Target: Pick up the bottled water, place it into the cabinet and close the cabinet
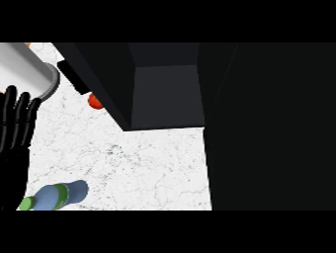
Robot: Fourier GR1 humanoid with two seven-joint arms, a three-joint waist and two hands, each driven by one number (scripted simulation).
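The water bottle stands upright on the white marbled counter, near the lower left of the head view, its green cap pointing toward the lower left edge and its blue body angled up to the right. Just left of it, along the view's left edge, the left hand rests open with its fingers straight and pointing up, holding nothing and apart from the bottle. Well above the bottle stands the dark cabinet, its open compartment facing the counter, and a wide black door or panel fills the right side. A small orange-red thing peeks out beside the cabinet's left edge, and a grey-white cylinder sits at the upper left. The right hand does not show.
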